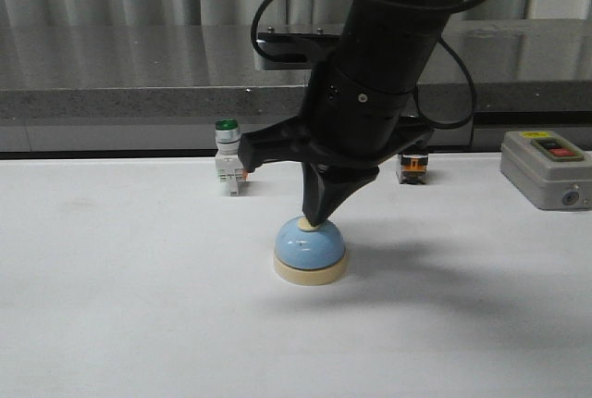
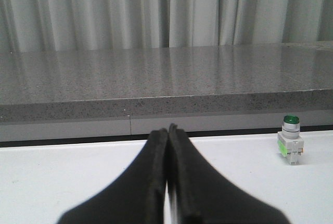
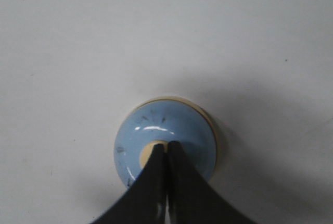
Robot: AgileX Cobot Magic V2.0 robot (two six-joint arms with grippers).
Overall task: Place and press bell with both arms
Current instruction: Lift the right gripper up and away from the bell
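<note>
Light-blue bell (image 1: pixel 310 245), cream base

The bulky black right arm (image 1: pixel 379 74) reaches steeply down, its black gripper (image 1: pixel 313 220) closed to a point. The black left gripper (image 2: pixel 168 130) is closed too, held level.

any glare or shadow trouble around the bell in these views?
Front view: soft shadow on the table right of the bell, faint highlight on its dome, right gripper tip sharp. Right wrist view: a bright glare streak on the dome, shadow spreading on one side. Left wrist view: closed left gripper fills the foreground, slightly soft.
</note>
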